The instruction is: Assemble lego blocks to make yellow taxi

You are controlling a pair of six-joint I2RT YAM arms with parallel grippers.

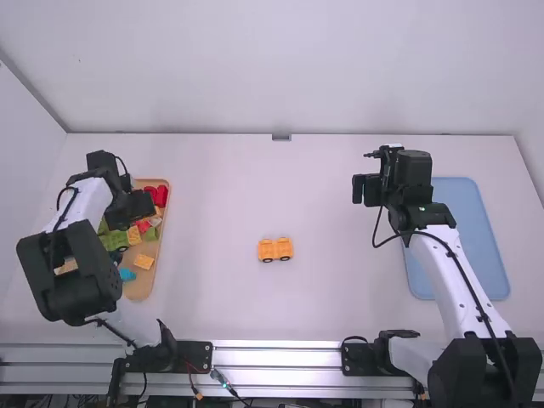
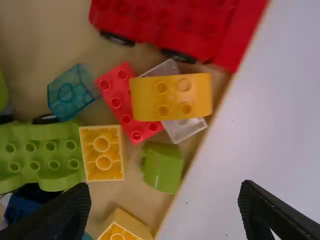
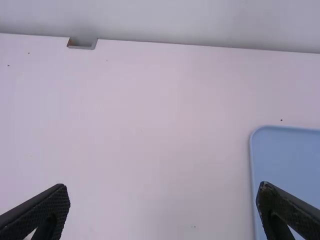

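White table (image 1: 340, 297): we judge the wheeled yellow body (image 1: 275, 249) partly built, its top unfinished, with left gripper (image 2: 164, 188) and right gripper (image 3: 162, 190) spread, empty.

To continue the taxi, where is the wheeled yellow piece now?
In the high view, the yellow piece stands on the table, right of the tan tray and left of the blue tray.
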